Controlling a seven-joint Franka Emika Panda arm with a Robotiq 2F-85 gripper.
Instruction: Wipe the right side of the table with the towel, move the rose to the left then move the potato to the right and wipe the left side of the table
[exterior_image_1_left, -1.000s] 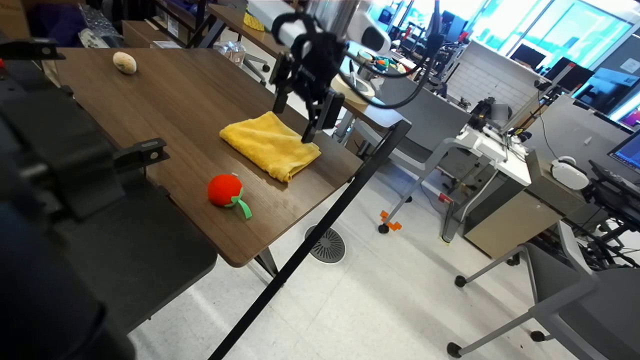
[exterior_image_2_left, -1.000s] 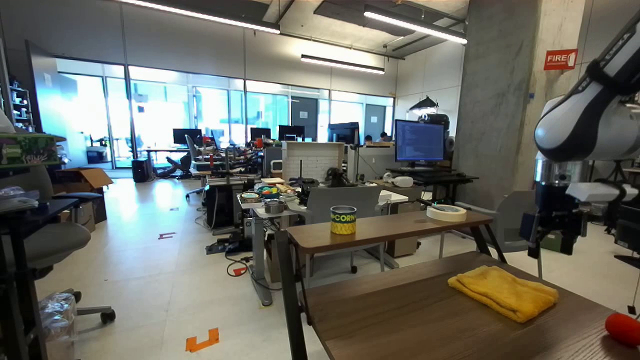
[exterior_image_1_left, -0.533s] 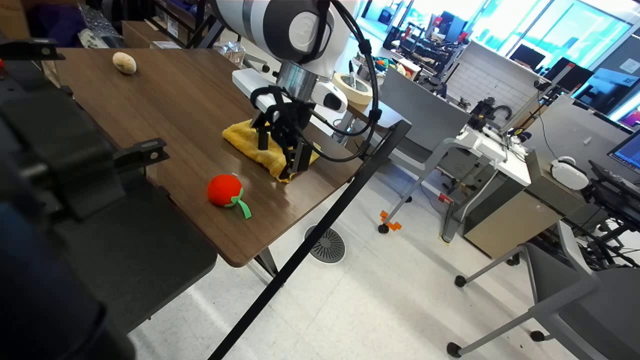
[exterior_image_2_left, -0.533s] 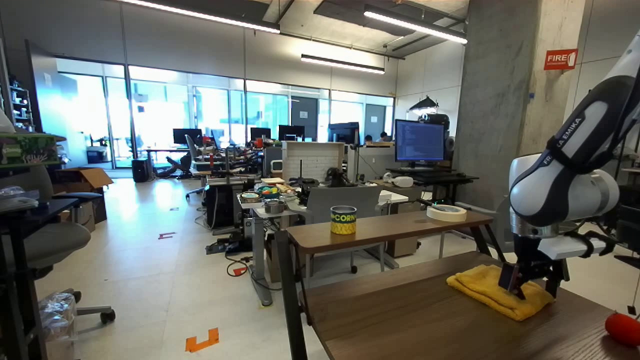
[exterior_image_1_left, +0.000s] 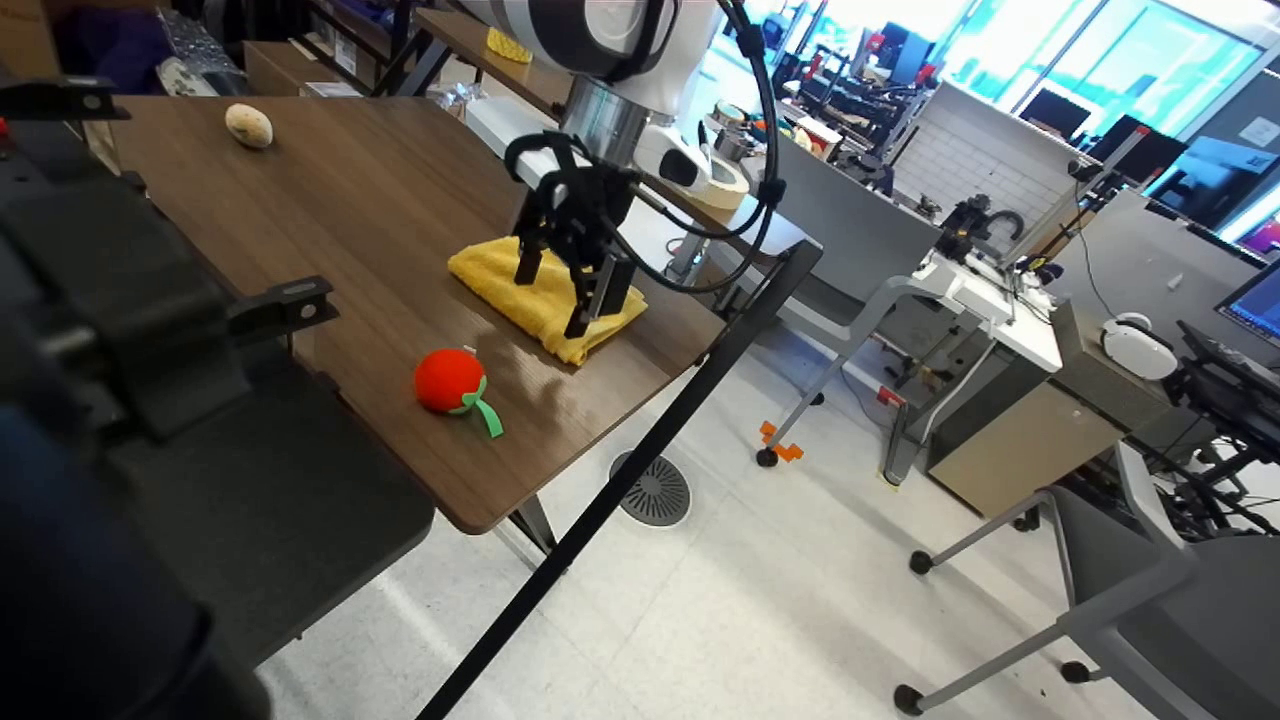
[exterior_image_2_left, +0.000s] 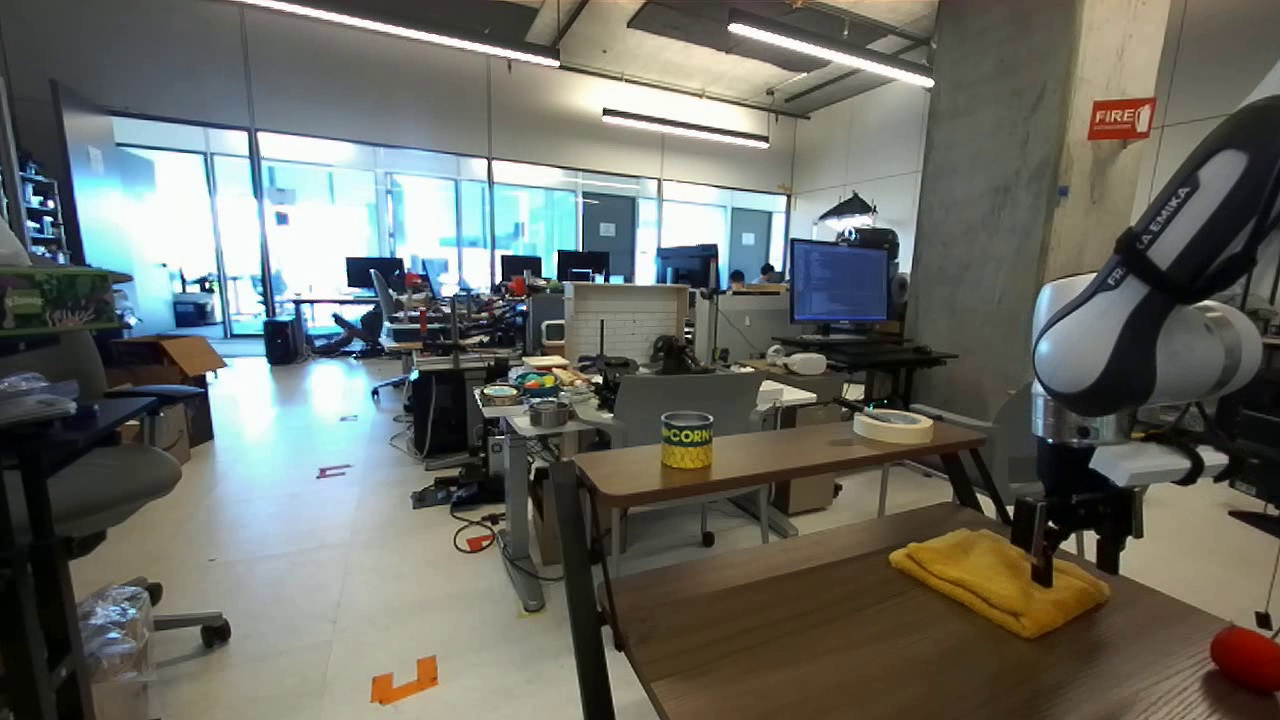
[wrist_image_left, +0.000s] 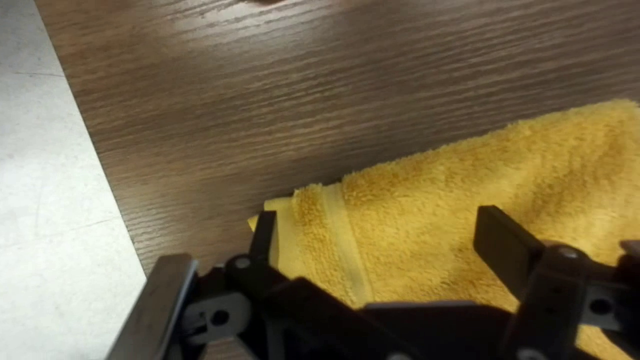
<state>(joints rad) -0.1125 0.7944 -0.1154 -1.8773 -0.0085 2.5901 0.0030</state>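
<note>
A folded yellow towel (exterior_image_1_left: 535, 312) lies on the brown wooden table (exterior_image_1_left: 330, 210); it also shows in an exterior view (exterior_image_2_left: 975, 580) and the wrist view (wrist_image_left: 410, 235). My gripper (exterior_image_1_left: 552, 307) is open just above the towel, pointing down, its fingers apart with nothing lifted between them. In the wrist view the gripper (wrist_image_left: 375, 215) has one finger near the towel's hemmed end and the other over its middle. A round red soft thing with a green stem (exterior_image_1_left: 448, 380), perhaps the rose, lies near the table corner. The pale oval potato (exterior_image_1_left: 249, 126) lies at the table's far end.
A raised shelf behind the table holds a yellow popcorn can (exterior_image_2_left: 687, 455) and a roll of white tape (exterior_image_2_left: 893, 428). Black clamps (exterior_image_1_left: 283, 305) and a dark platform stand along one table edge. The table's edge (wrist_image_left: 95, 145) lies close to the gripper.
The gripper came down from behind and above the towel to its surface, then rose slightly. The towel has shifted a little. The red thing and potato have not moved.
</note>
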